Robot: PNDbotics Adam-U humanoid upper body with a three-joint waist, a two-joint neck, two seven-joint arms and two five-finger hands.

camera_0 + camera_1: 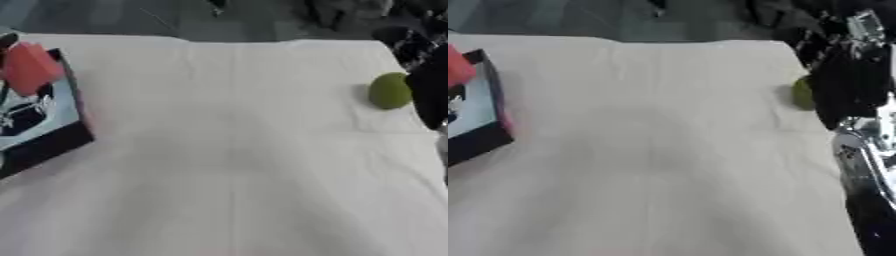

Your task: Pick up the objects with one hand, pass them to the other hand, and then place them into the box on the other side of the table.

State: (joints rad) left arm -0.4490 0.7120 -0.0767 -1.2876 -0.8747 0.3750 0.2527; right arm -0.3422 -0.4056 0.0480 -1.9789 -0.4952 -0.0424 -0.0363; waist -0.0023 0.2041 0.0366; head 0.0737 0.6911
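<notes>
Left eye view: the box (pixel 39 125) sits at the left edge of the table (pixel 236 165), askew, with dark walls and a pale printed inside; a red block (pixel 31 67) stands tilted at the box's far end, inside it or against its wall, which one cannot be told; the cloth-covered middle of the table shows only creases; a green fruit (pixel 389 91), rounded, lies near the right edge, toward the far side, well apart from the box; the right hand (pixel 850 85) is just right of the fruit, a black shape touching or overlapping its right side in both views; whether its fingers are released, clenched or grasping the fruit cannot be told; the right arm (pixel 866 165), silver and black, runs down the right edge of the right eye view toward the lower corner; the left hand just shows at the far left edge of the left eye view, a dark shape by the red block.
</notes>
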